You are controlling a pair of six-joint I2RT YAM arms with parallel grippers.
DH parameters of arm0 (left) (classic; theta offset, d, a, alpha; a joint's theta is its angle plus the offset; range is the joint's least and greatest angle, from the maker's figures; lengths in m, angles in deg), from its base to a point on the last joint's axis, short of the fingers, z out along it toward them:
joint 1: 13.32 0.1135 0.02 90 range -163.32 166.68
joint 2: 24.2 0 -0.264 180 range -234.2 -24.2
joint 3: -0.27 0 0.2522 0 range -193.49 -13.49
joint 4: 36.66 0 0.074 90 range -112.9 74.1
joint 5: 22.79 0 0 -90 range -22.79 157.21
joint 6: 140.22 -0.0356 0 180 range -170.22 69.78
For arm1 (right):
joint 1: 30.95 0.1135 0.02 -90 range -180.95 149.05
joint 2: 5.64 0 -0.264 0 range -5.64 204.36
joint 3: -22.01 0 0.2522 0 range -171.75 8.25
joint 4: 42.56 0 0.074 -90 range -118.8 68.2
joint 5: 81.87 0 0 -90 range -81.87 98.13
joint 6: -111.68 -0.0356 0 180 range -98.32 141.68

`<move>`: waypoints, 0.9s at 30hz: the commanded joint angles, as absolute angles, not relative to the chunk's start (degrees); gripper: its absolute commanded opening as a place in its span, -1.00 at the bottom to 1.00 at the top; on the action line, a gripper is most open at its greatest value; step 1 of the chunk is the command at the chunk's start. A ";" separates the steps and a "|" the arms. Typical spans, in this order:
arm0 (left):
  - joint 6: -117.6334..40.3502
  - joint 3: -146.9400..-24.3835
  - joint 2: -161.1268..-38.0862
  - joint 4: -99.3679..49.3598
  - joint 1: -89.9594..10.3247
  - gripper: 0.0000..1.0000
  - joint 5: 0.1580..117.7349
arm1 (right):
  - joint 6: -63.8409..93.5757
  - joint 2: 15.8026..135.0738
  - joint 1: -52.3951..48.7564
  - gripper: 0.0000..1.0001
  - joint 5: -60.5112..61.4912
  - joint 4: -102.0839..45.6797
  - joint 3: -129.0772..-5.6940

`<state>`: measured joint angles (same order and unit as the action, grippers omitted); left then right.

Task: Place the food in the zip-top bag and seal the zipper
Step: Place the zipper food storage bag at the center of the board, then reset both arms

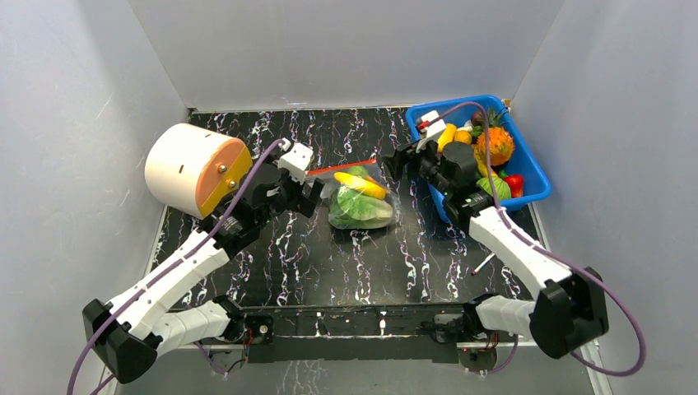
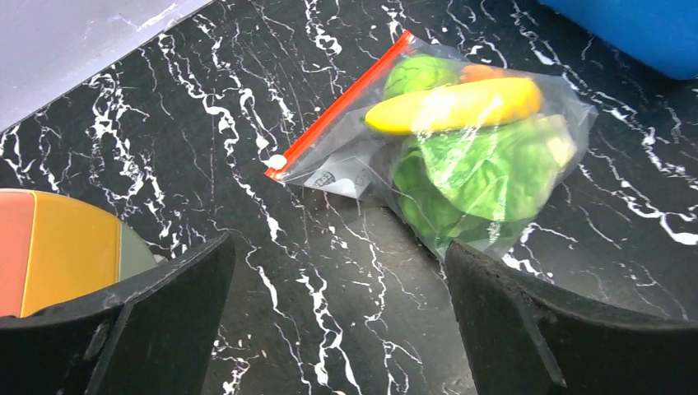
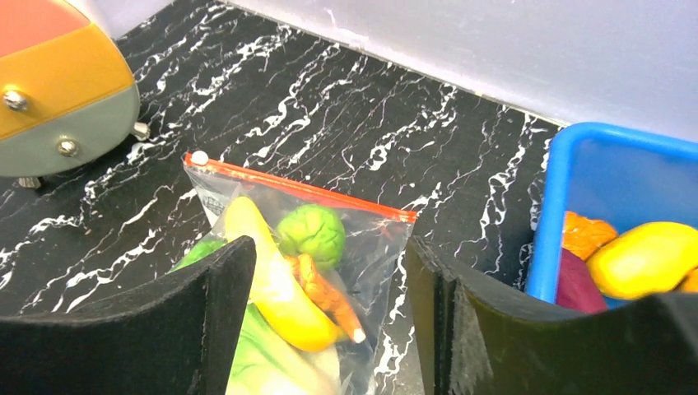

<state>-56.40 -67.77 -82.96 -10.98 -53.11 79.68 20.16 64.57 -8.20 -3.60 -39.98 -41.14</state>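
Observation:
The clear zip-top bag (image 1: 360,197) lies mid-table with food inside: a yellow banana piece (image 2: 453,105), a big green cabbage leaf (image 2: 486,169), a green ball (image 3: 311,234) and an orange piece (image 3: 325,296). Its red zipper (image 2: 342,103) runs straight along the far-left edge, with a white slider (image 2: 277,161) at the end. My left gripper (image 2: 342,317) stands open just left of the bag, over bare table. My right gripper (image 3: 329,321) is open above the bag's right end, and neither of its fingers is closed on the plastic.
A large white-and-orange cylinder (image 1: 196,169) lies on its side at the back left. The blue bin (image 1: 461,100) with several more toy foods stands at the back right, close behind the right gripper. Grey walls enclose the table.

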 commanded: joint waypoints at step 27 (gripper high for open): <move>-27.74 -63.18 -71.09 -13.53 -52.87 0.97 76.43 | -7.47 32.62 -8.36 0.96 0.70 -14.63 -35.01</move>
